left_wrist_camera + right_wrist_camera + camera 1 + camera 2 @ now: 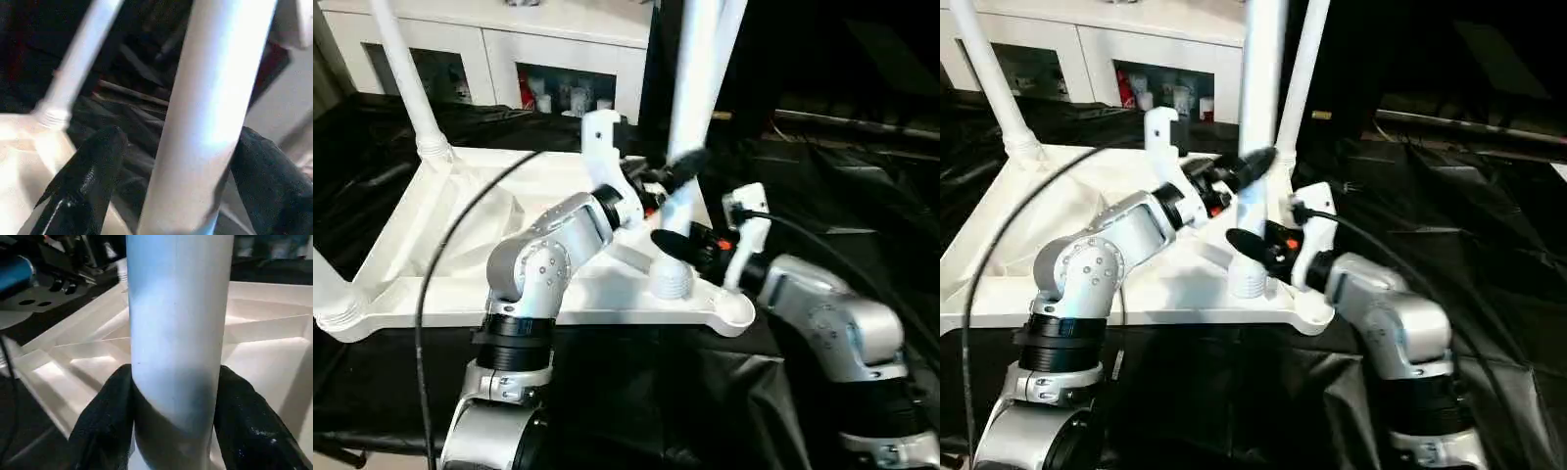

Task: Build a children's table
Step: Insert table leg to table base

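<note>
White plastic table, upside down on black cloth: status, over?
Right gripper clamped low on near white tubular leg. Left gripper straddles it higher, fingers apart. Leg upright in corner socket of the tabletop. Nothing obstructing.

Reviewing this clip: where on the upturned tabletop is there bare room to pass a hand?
Bare: the ribbed underside of the tabletop, between the far-left leg and the left forearm. Crowded: the near right corner, where left gripper and right gripper flank the leg.

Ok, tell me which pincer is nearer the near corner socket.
Right. The right pincer grips the leg just above the socket; the left pincer straddles it higher up.
</note>
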